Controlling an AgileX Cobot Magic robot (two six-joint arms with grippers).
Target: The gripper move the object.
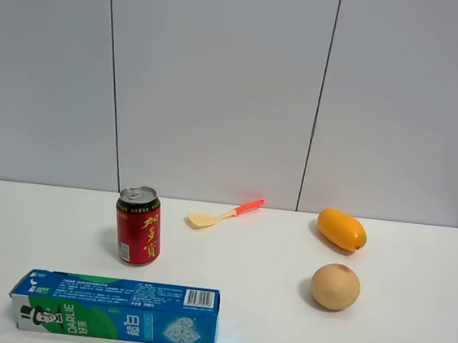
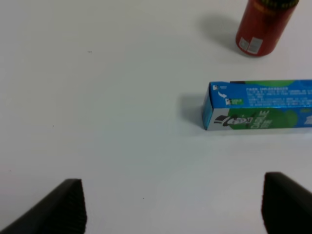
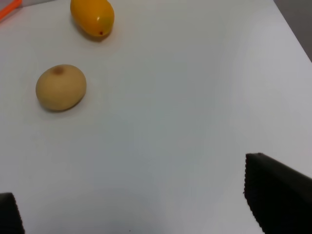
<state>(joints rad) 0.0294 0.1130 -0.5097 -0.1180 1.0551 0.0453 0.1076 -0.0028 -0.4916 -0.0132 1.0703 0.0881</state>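
The blue-and-green DARLIE toothpaste box (image 1: 115, 308) lies flat near the table's front left, its long side toward the camera. Its end also shows in the left wrist view (image 2: 258, 105). No arm shows in the high view. My left gripper (image 2: 173, 214) is open and empty, its black fingertips (image 2: 66, 207) spread wide above bare table, well short of the box. My right gripper (image 3: 146, 209) is open and empty too; one finger (image 3: 278, 192) shows over the table's right side.
A red drink can (image 1: 138, 226) stands just behind the box. An orange mango (image 1: 341, 229) and a tan round fruit (image 1: 335, 287) lie at the right. A yellow spatula with an orange handle (image 1: 223, 214) lies at the back middle. The table's right edge (image 3: 292, 29) is near.
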